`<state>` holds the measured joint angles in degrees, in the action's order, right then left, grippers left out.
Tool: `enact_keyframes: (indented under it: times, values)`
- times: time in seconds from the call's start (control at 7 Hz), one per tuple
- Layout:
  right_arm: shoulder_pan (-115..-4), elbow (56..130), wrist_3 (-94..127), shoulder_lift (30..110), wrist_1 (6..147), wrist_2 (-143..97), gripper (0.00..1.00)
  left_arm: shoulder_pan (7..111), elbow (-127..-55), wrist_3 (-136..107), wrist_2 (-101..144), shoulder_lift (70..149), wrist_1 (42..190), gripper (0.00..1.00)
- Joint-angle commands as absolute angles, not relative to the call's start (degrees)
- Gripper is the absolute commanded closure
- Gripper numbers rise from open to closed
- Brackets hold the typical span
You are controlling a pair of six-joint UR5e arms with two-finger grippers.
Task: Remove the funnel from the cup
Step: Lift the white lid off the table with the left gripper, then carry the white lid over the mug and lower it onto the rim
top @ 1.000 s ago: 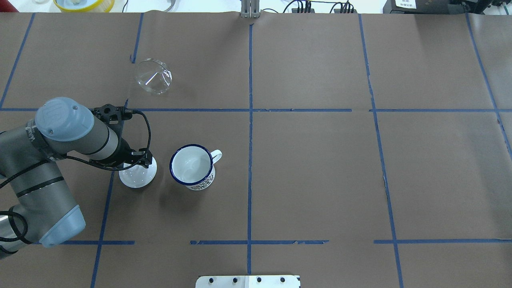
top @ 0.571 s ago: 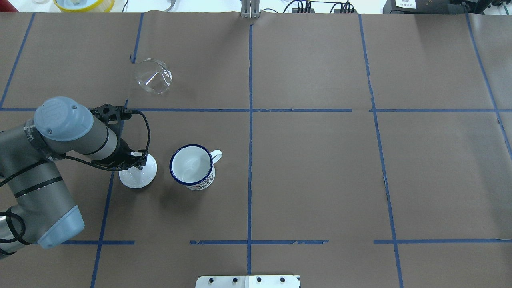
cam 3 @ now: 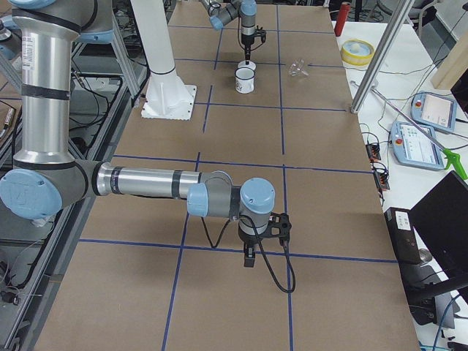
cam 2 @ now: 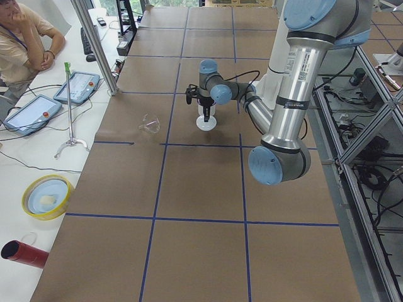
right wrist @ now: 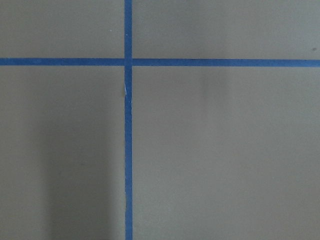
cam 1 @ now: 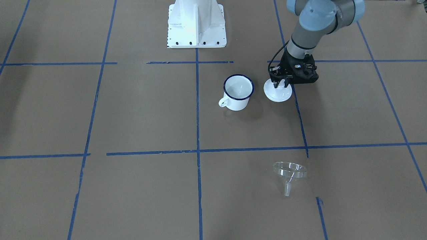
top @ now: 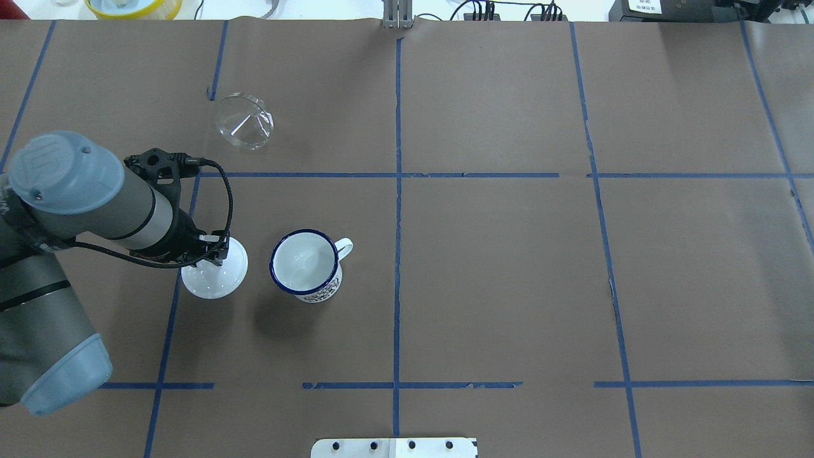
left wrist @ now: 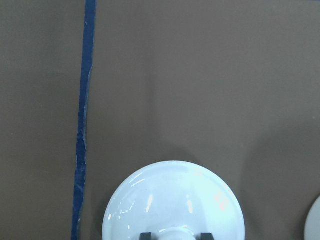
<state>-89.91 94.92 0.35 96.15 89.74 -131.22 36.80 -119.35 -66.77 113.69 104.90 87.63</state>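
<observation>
The clear funnel [top: 243,122] lies on its side on the brown table, apart from the cup, at the far left; it also shows in the front view [cam 1: 289,171]. The white cup [top: 305,264] with the dark blue rim stands upright, nothing in it [cam 1: 238,91]. My left gripper [cam 1: 279,84] is shut on the knob of a white round lid [top: 213,280], just left of the cup; the left wrist view shows the lid [left wrist: 172,200] between the fingertips. My right gripper [cam 3: 250,257] hangs over bare table far away; I cannot tell whether it is open.
The robot's white base plate [cam 1: 196,23] sits at the near table edge. A yellow bowl [top: 133,6] and cables lie beyond the far edge. An operator [cam 2: 19,38] sits past that edge, with a metal pole [cam 2: 94,44] at the table's edge. Blue tape lines grid the table.
My left arm has risen and drawn back to the left. The white lid has shifted slightly left with the gripper. Cup and funnel have not moved.
</observation>
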Motion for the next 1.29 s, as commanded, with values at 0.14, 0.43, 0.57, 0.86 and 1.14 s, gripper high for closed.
enact_keyframes:
  times: [0.14,0.43,0.57,0.86,1.14]
  values:
    - [-89.91,94.92,0.35,96.15,89.74,-131.22,0.0,36.48,-124.83,-78.34,116.45,120.51,70.34,1.0]
    - [-89.91,94.92,0.35,96.15,89.74,-131.22,0.0,35.69,-114.66,-84.01,116.54,127.93,71.01,1.0]
    - [-89.91,94.92,0.35,96.15,89.74,-131.22,0.0,35.34,-111.39,-83.94,116.11,128.23,72.41,1.0]
    - [-89.91,94.92,0.35,96.15,89.74,-131.22,0.0,34.03,-107.77,-84.02,115.93,127.62,75.66,1.0]
    - [-89.91,94.92,0.35,96.15,89.74,-131.22,0.0,33.93,-107.67,-83.94,115.84,127.36,75.67,1.0]
